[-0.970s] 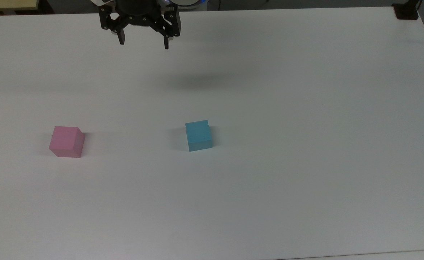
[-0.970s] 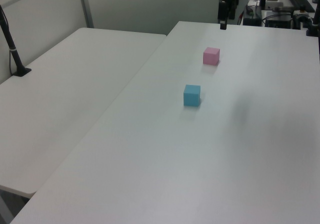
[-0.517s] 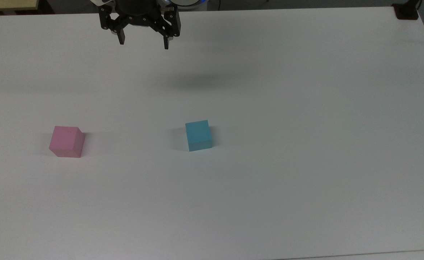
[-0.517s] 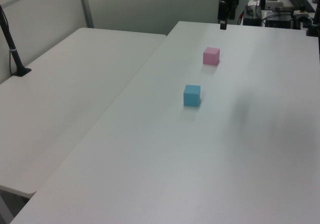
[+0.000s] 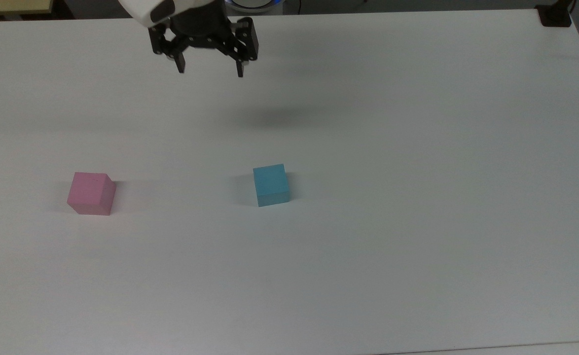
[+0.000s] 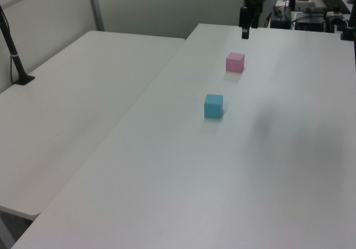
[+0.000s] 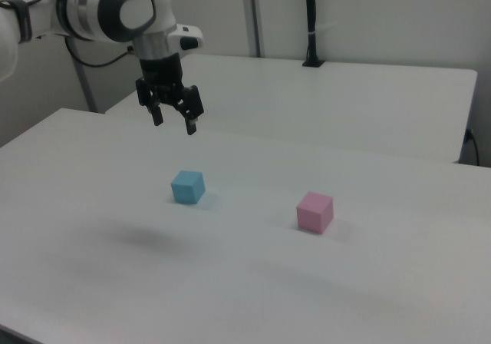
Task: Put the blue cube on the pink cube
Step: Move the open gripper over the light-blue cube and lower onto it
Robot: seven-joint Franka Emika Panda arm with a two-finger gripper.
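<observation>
The blue cube (image 5: pixel 271 185) (image 6: pixel 213 105) (image 7: pixel 188 186) rests on the white table near the middle. The pink cube (image 5: pixel 91 193) (image 6: pixel 235 62) (image 7: pixel 315 211) stands apart from it, toward the top view's left. My gripper (image 5: pixel 211 73) (image 6: pixel 245 36) (image 7: pixel 175 124) hangs open in the air near the table's far edge in the top view, well above the surface, with nothing between its fingers. It is up and to the left of the blue cube in the top view. Its shadow (image 5: pixel 274 117) falls on the table between it and the blue cube.
The white table (image 5: pixel 417 197) stretches wide on every side of the cubes. A second white table (image 6: pixel 72 99) adjoins it in the left view, with a black post (image 6: pixel 14 51) on it. A black clamp (image 5: pixel 555 16) sits at the top view's far right corner.
My gripper has moved a little toward the top view's right and toward the cubes, still open. Both cubes have stayed in place.
</observation>
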